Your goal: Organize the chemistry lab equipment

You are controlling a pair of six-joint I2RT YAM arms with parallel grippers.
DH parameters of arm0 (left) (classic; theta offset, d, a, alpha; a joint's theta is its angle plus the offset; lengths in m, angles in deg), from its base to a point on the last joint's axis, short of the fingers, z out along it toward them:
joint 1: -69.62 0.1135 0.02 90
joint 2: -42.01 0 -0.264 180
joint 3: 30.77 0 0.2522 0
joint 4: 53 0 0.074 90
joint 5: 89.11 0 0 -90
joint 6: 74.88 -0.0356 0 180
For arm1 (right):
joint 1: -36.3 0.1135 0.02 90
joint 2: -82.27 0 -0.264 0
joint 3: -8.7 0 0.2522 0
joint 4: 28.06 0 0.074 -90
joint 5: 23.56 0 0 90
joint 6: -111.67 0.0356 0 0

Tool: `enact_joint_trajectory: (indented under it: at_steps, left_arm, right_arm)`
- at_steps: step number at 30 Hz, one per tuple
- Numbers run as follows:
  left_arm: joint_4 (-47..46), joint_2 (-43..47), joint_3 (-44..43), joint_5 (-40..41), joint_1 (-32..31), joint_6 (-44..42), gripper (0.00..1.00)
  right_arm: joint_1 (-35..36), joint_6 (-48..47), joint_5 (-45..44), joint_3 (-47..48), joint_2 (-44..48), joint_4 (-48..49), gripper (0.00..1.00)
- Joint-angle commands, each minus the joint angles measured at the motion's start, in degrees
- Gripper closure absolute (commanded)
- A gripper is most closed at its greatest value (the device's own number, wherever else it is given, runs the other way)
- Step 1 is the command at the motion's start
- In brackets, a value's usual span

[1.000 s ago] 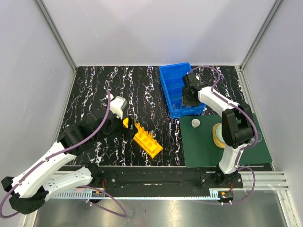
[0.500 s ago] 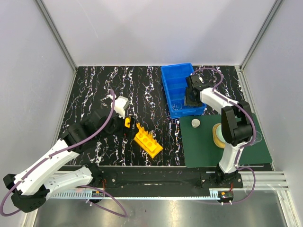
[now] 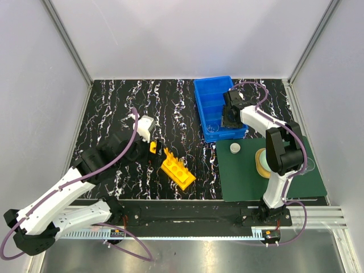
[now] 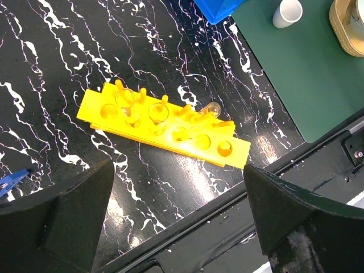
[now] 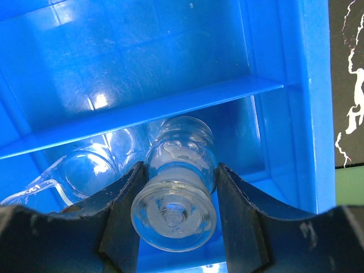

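The blue divided bin (image 3: 211, 91) stands at the back right. Over its nearest compartment (image 5: 273, 142) my right gripper (image 5: 180, 173) is shut on a small clear glass bottle (image 5: 181, 153), seen bottom-first. A clear beaker (image 5: 85, 170) lies in that same compartment. The yellow rack (image 3: 177, 169) lies slanted at mid-table with glass tubes (image 4: 128, 105) standing in some holes; one more tube (image 4: 211, 107) lies against its far side. My left gripper (image 4: 179, 227) hangs open just left of the rack, holding nothing. A small white round piece (image 3: 235, 148) sits on the mat.
The dark green mat (image 3: 284, 176) covers the front right, with a pale dome on a tan disc (image 3: 263, 162) beside the right arm's base. A blue clip-like object (image 4: 12, 181) lies on the marbled table at the left. The arms' rail runs along the near edge.
Over the first half second the right gripper shifted slightly right with the bottle, the bin moved a little with it, and the left wrist moved slightly right. Nothing has moved since.
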Motion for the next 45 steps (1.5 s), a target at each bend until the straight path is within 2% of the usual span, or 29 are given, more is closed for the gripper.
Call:
enact_joint_trajectory:
  at_steps: [1,9,13,23,31,36,45]
  left_arm:
    - [-2.09,-0.23,-0.44,0.87,0.24,-0.87,0.01]
    - [-2.09,-0.49,-0.62,0.87,0.24,-0.96,0.01]
    - [-2.09,-0.66,-0.62,0.78,0.32,-0.87,0.01]
    - [-2.17,-1.10,-1.15,0.87,0.32,-0.69,0.01]
    - [-1.30,-1.90,-2.64,1.31,0.24,-0.69,0.01]
    - [-0.94,-1.81,-3.60,1.75,0.24,-0.87,0.01]
    - [-0.15,-0.40,-4.05,1.31,0.24,-0.17,0.01]
  right_arm:
    - [-0.18,0.48,0.21,0.70,1.61,-0.80,0.46]
    - [-0.18,-0.31,-0.58,3.43,2.58,-3.62,0.34]
    - [-0.09,-0.31,-0.76,4.40,3.72,-4.93,0.32]
    - [0.09,-1.54,-3.13,12.74,11.89,-11.44,0.30]
    - [0.53,-0.23,-2.78,13.01,22.34,-17.23,0.30]
    - [0.61,1.88,-4.27,5.38,29.20,-18.30,0.30]
    - [0.53,6.10,0.20,-9.04,37.56,-15.49,0.34]
